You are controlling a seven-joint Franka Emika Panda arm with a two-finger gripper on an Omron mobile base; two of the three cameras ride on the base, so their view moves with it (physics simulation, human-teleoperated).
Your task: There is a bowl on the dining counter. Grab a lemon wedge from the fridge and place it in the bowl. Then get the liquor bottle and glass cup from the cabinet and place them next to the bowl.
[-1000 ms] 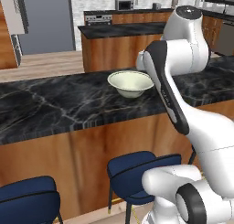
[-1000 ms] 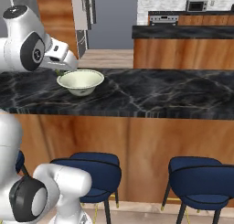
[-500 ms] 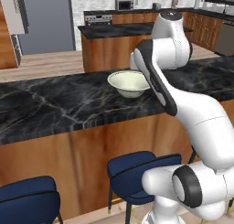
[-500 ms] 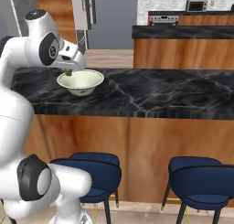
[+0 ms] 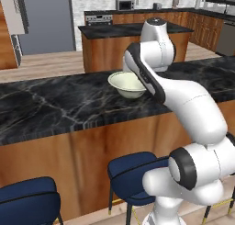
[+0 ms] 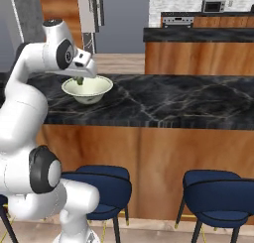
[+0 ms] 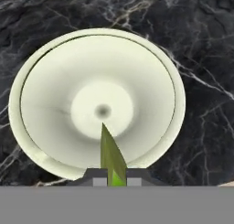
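Note:
The pale whitish-green bowl (image 5: 124, 84) (image 6: 87, 91) (image 7: 55, 95) rests on the black marble dining counter (image 5: 46, 109) (image 6: 173, 103) (image 7: 205, 45). My gripper (image 6: 81, 78) (image 7: 114, 178) hangs just above the bowl's near rim, shut on a green-yellow lemon wedge (image 7: 111, 157) (image 6: 79, 81). In the hand view the wedge's tip points toward the bowl's centre. The bowl itself holds nothing. In the left base view my own white arm hides the hand.
Dark blue stools (image 5: 133, 173) (image 6: 218, 197) stand under the counter's front edge. A second counter with wooden sides (image 5: 105, 40) (image 6: 198, 43) runs behind, with a microwave (image 5: 124, 4) farther back. The fridge (image 6: 88, 9) stands at the far left.
The arm has swung over the dining counter, carrying the hand and the lemon wedge from beside the bowl to just above its rim. The bowl has stayed put.

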